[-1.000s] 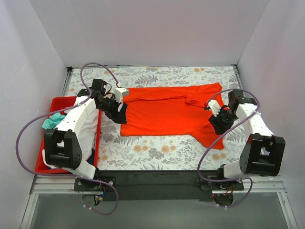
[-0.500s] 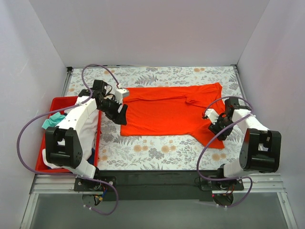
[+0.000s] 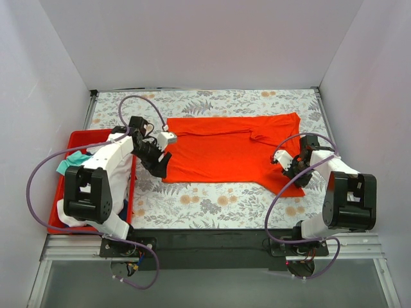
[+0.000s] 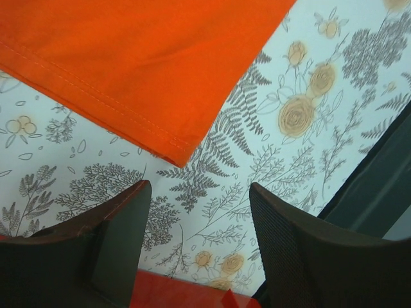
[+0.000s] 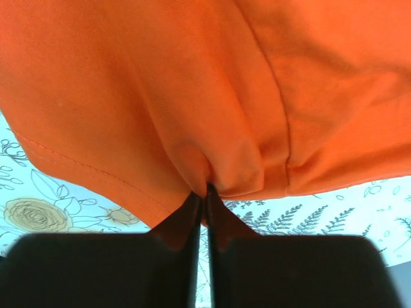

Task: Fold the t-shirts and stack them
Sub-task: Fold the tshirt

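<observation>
The orange-red t-shirt (image 3: 225,151) lies spread on the floral tablecloth. My left gripper (image 3: 160,168) is open and empty, low over the cloth just off the shirt's near left corner (image 4: 176,151). My right gripper (image 3: 290,172) is shut on the orange-red t-shirt's near right sleeve, pinching a fold of cloth (image 5: 212,173) between the fingertips. White and teal t-shirts (image 3: 74,163) lie bunched in the red bin, partly hidden by my left arm.
The red plastic bin (image 3: 70,138) stands at the table's left edge; its rim shows in the left wrist view (image 4: 180,292). White walls close in the back and sides. The dark front edge of the table (image 3: 212,240) runs below the cloth.
My left gripper has moved down toward the near edge, off the shirt's left hem to its near left corner. My right gripper has dropped to the sleeve and shut on it.
</observation>
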Available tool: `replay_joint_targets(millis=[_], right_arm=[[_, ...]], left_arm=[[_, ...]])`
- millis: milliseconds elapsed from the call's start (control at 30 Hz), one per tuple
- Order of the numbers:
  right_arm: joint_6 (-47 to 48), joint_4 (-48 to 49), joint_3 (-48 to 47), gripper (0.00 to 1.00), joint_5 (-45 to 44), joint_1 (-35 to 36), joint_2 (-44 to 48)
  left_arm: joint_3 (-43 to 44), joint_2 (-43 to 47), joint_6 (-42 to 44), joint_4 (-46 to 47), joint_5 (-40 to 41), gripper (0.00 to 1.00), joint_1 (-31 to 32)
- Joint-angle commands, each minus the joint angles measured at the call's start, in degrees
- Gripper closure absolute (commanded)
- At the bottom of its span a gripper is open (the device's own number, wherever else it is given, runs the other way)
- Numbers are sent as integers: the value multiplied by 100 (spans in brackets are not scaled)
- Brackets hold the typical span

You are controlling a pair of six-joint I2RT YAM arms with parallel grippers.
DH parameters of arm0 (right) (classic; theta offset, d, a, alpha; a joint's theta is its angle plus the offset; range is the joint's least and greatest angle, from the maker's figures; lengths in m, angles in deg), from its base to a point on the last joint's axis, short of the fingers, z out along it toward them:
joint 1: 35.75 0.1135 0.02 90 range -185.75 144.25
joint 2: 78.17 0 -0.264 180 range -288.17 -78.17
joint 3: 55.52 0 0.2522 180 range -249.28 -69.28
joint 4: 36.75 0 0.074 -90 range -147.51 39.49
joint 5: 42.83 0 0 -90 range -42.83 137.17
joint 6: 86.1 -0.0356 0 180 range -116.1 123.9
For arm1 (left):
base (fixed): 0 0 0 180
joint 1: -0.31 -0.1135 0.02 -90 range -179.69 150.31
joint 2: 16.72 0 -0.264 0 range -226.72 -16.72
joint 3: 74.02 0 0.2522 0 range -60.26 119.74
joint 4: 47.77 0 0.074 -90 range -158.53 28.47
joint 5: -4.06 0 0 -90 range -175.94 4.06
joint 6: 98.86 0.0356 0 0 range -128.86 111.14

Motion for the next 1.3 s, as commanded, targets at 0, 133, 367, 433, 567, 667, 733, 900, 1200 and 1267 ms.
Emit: replay_joint_targets(millis=[0, 133, 367, 433, 567, 667, 733, 900, 1200, 1267], right_arm=[[13, 240, 250, 96, -5, -12, -189], [-145, 91, 136, 99, 117, -12, -145], [-294, -182, -163, 99, 302, -12, -39], [-321, -226, -251, 99, 329, -12, -31], [-365, -305, -330, 99, 355, -12, -48], [-365, -314, -322, 99, 355, -12, -48], [-365, -332, -322, 99, 364, -12, -48], [-400, -340, -330, 99, 373, -12, -39], [-374, -595, -76, 99, 399, -12, 495], [-374, -709, -32, 99, 417, -12, 681]], left_arm=[[-295, 258, 869, 105, 226, 40, 142], [-550, 417, 1309, 360, 226, 50, 335], [-1016, 461, 1793, 958, 401, 57, 897], [-1148, 417, 1802, 1133, 525, 58, 1055], [-1271, 241, 1741, 1476, 753, 58, 1127], [-1420, 250, 1723, 1863, 938, 57, 1144], [-1500, 241, 1785, 2004, 1025, 57, 1153], [-1781, 136, 1987, 2083, 1131, 64, 1153], [-2404, 600, 1899, 2075, 1149, 93, 1206], [-2484, 794, 1812, 2040, 1096, 97, 1206]])
